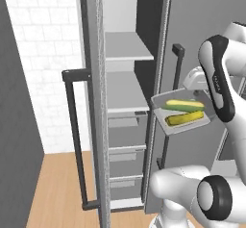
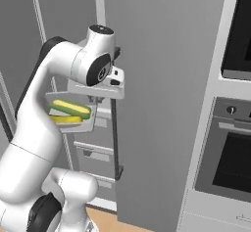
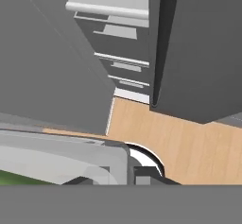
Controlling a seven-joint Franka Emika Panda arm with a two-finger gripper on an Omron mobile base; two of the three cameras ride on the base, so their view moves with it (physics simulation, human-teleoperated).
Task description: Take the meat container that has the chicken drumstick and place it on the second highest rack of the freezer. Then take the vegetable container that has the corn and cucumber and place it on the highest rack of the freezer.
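Left base view, open freezer [image 1: 126,78] shelves, right view, oven [image 2: 230,152]

Matt grey freezer [image 1: 129,126] shelves, glossy white plastic arm [image 2: 44,128], smooth pale wood floor [image 3: 189,147]

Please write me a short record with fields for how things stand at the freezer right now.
freezer: door open, two flat shelves above three grey drawers
highest rack: nothing on it
second shelf: nothing seen on it
vegetable container: held in the air to the right of the open freezer, roughly level with the second shelf
contents: corn and cucumber lying side by side in the tray
tool: shut on the tray's rim
placement: not yet done, tray outside the freezer
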